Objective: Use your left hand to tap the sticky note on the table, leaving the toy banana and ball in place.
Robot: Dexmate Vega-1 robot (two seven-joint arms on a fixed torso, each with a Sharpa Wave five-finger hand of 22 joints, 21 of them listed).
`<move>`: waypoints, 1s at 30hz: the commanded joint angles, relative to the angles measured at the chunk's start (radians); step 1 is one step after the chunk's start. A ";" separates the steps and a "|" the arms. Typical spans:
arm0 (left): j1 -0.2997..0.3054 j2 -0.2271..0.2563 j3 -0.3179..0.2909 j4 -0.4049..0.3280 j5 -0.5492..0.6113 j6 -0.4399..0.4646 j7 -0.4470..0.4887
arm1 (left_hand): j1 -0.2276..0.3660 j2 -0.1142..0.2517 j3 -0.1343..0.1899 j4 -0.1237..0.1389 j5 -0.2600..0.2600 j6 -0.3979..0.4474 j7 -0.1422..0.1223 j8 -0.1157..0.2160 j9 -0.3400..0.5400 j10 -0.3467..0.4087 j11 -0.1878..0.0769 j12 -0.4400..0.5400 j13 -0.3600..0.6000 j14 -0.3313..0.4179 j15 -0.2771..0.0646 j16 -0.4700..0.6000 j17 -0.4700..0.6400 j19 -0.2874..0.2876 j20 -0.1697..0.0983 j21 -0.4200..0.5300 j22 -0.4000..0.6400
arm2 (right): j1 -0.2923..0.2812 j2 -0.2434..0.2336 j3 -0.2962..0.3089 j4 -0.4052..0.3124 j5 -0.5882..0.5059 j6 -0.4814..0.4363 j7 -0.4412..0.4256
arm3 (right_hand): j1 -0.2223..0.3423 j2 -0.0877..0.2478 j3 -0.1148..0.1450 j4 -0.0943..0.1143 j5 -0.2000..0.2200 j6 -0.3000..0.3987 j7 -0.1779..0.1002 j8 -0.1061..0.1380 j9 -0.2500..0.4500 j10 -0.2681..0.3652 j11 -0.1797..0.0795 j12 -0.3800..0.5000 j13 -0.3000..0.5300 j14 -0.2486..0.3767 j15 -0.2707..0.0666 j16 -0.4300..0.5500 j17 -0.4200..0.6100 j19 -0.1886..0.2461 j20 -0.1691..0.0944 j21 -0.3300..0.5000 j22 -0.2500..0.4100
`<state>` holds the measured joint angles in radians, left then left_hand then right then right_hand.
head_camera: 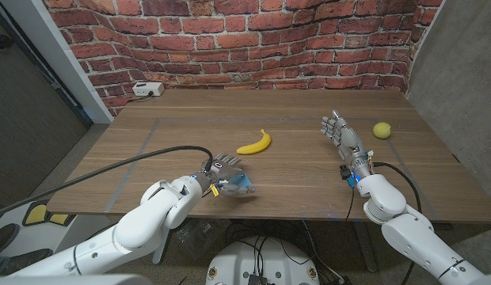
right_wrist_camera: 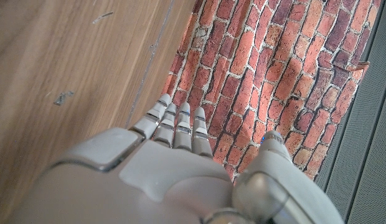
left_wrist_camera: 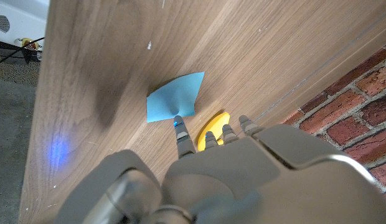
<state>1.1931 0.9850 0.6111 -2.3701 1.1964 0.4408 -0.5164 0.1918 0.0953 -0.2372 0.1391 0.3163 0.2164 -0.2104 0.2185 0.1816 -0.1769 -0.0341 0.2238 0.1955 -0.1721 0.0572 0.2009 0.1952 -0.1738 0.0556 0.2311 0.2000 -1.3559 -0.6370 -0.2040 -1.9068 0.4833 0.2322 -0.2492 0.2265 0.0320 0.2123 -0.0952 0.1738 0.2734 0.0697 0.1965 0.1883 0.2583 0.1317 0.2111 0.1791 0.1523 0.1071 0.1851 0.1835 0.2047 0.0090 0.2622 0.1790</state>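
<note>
Standing by the table (head_camera: 309, 182), I can see the left hand (head_camera: 224, 172) is down near the front edge, a bit left of the middle, with one fingertip (left_wrist_camera: 178, 126) just above the blue sticky note (left_wrist_camera: 174, 98). From the head camera the note (head_camera: 242, 188) mostly hides under that hand, just a blue corner poking out on its right. The wrist camera shows it better: the paper is slightly crumpled, lying on the wood, with the one finger stretched out to its edge and the others stretched out too, so the hand isn't gripping anything, just hovering. The toy banana (head_camera: 255, 143) sits close behind the hand, toward the middle of the table, and its yellow curve (left_wrist_camera: 210, 129) peeks out right past the fingers in the wrist shot, near the note but apart from it. Nothing lies between the finger and the note. The ball (head_camera: 381, 129), yellow-green, is way over near the right edge, well apart from all that. The right hand (head_camera: 340, 131) is just beside the ball on its left, fingers straight and a little spread, holding nothing. A small white box (head_camera: 147, 89) with a cable sits at the back left corner against the brick wall (head_camera: 230, 39).
</note>
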 commanded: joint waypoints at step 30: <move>-0.051 0.000 0.037 0.060 -0.057 -0.026 0.048 | 0.020 0.006 -0.009 -0.007 0.015 -0.036 0.001 -0.021 0.003 -0.260 0.000 -0.002 0.001 -0.280 -0.002 0.000 0.002 -0.202 0.004 0.003 -0.001 | -0.013 0.004 -0.004 -0.001 -0.007 0.004 -0.012 | -0.006 0.002 -0.002 -0.004 0.006 0.007 0.001 0.001 0.002 0.003 0.004 0.000 0.006 0.002 0.003 0.001 0.003 0.006 0.005 -0.008 0.006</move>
<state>1.1628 0.9887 0.6327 -2.3307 1.1606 0.4343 -0.4769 0.2036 0.0974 -0.2398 0.1365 0.3237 0.1856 -0.2122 0.2029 0.1817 -0.1767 -0.0339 0.2238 0.1955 -0.1720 0.0572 0.2009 0.1954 -0.1737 0.0556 0.2311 0.1951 -1.3611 -0.6302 -0.2118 -1.9030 0.4764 0.2370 -0.2589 0.2265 0.0320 0.2097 -0.0978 0.1738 0.2733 0.0697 0.1965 0.1882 0.2583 0.1316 0.2111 0.1791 0.1523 0.1071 0.1851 0.1835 0.2047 0.0090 0.2584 0.1842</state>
